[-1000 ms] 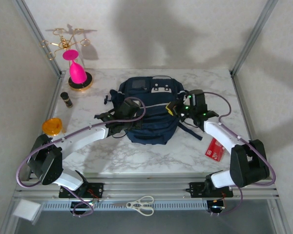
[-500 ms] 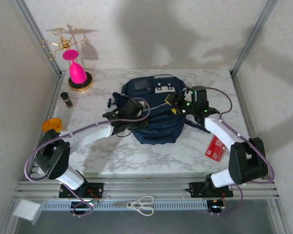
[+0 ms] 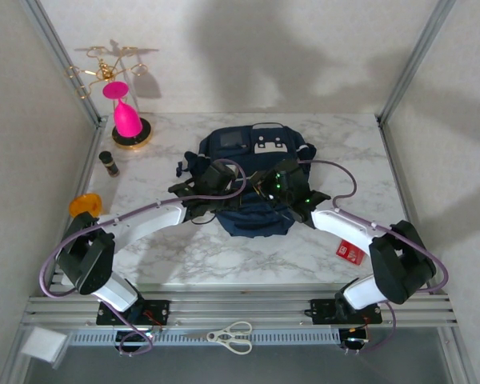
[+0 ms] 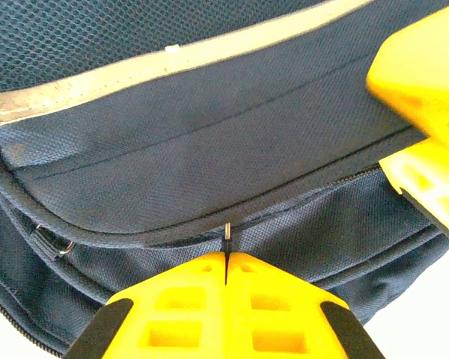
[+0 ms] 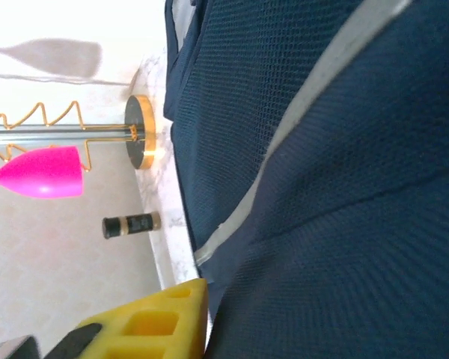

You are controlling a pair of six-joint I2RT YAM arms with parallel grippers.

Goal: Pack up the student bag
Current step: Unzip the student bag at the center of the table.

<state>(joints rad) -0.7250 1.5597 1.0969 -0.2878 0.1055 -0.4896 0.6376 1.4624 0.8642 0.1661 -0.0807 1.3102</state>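
Scissors point(image 3: 230, 336) lie on the metal rail point(image 3: 256, 308) at the near edge, behind both hands. On the marble counter point(image 3: 176, 256), a red card point(image 3: 350, 250) rests to the near right of the right hand point(image 3: 274, 186), and an orange round object point(image 3: 84, 205) sits well to the left of the left hand point(image 3: 212, 182).

The student bag point(image 3: 252, 218) lies flat at mid-counter, directly beneath both hands, which hover close beside each other over its middle. In the left wrist view, the left hand point(image 4: 226, 262) has its yellow fingers point(image 4: 172, 314) pressed together on a thin metal zipper pull point(image 4: 227, 233) along a seam of the navy fabric point(image 4: 209, 149). A band of grey piping point(image 4: 135, 71) crosses the fabric just beyond the hand. Another yellow finger point(image 4: 423, 75) shows at the upper right, close to the same seam.

The right wrist view shows one yellow finger point(image 5: 153, 321) of the right hand against the bag point(image 5: 329, 194); whether that hand is closed or parted cannot be told.

Beyond the left hand, to its far left, stand a small dark bottle point(image 3: 108, 163) and a pink glass point(image 3: 126, 118) on a gold wire stand point(image 3: 104, 68) at the counter's back corner.
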